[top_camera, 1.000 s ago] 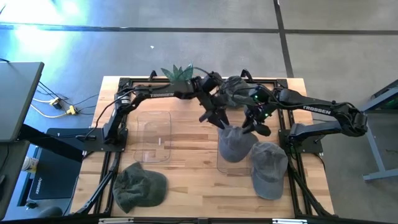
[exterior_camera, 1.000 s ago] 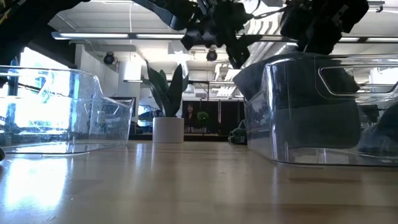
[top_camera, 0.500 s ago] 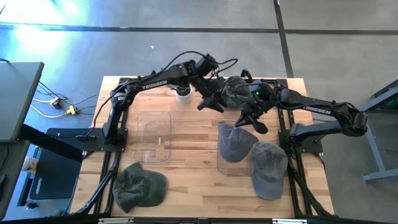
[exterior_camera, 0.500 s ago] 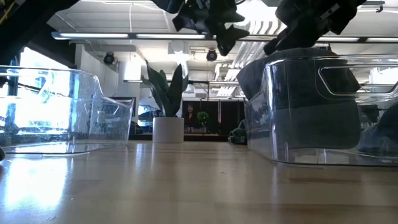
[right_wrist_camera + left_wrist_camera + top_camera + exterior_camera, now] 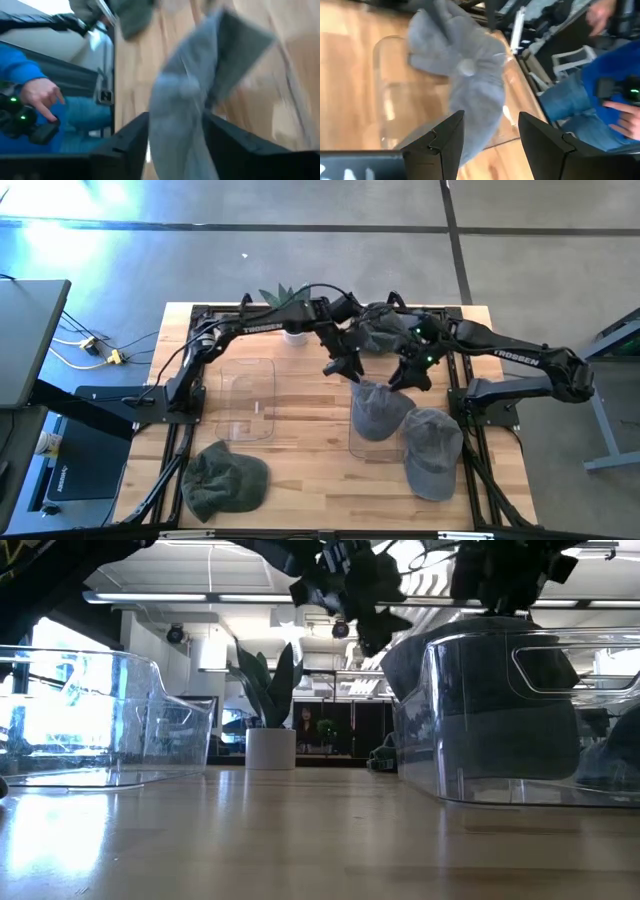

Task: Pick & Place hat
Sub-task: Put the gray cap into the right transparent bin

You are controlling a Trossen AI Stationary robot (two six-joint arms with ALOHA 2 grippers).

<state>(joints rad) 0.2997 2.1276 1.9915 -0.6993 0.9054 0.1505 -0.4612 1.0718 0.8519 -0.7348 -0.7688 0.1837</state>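
While both arms hang over the far middle of the table [image 5: 300,470], I can see a grey hat [image 5: 378,408] sitting in the clear bin [image 5: 360,442] on my right side, its top poking above the rim. My left gripper [image 5: 345,366] is up in the air just beside the far edge of that hat, and its two fingers [image 5: 437,142] stand apart with nothing between them. My right gripper [image 5: 405,377] hangs near the same hat from the other side. Its fingers also stand apart, and nothing sits between them. Another grey hat [image 5: 432,450] lies on the table, touching the near right corner of the bin. A dark green hat [image 5: 225,478] lies near the front left corner. A second clear bin [image 5: 247,400] sits on the left. A small plant [image 5: 286,302] stands at the far edge. A person in blue [image 5: 600,100] sits past the table.
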